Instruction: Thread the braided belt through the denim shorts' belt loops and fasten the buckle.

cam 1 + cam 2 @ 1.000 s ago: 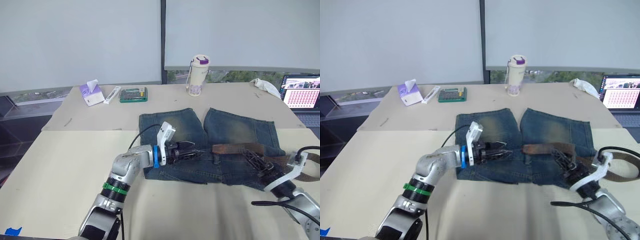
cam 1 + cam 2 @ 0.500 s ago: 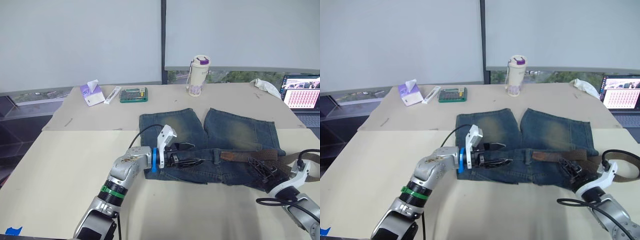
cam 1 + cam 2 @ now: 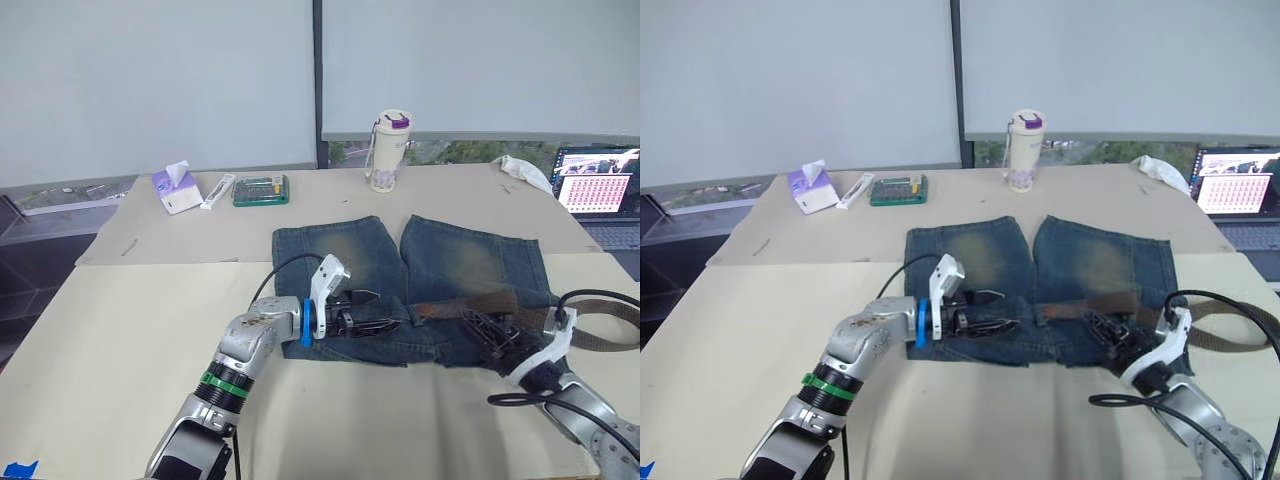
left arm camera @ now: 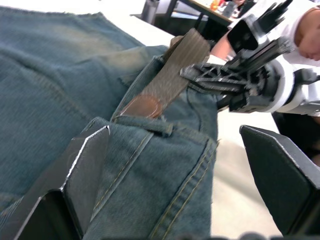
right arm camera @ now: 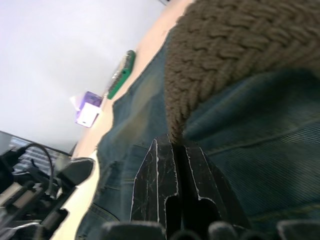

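Note:
The denim shorts (image 3: pixel 345 255) lie flat on the table, waistband toward me. The braided belt (image 3: pixel 462 305) runs along the waistband's right half and trails off past the right leg (image 3: pixel 604 335). Its brown leather tip (image 4: pixel 143 106) rests at one of the belt loops (image 4: pixel 150 125). My left gripper (image 3: pixel 372 310) is open, its fingers (image 4: pixel 80 170) straddling the waistband left of the tip. My right gripper (image 3: pixel 478 328) is shut on the belt (image 5: pixel 225 55) at the waistband's right part. I cannot make out the buckle.
A bottle with a purple lid (image 3: pixel 386 150), a tissue box (image 3: pixel 172 188), a white tube (image 3: pixel 217 190) and a green case (image 3: pixel 260 190) stand along the far edge. A laptop (image 3: pixel 600 180) and white cloth (image 3: pixel 520 170) sit far right. A black cable (image 3: pixel 530 400) lies by my right arm.
My right gripper has moved left along the waistband with the belt, bringing the leather tip closer to my left gripper. The left gripper has barely moved. The camera shifted slightly.

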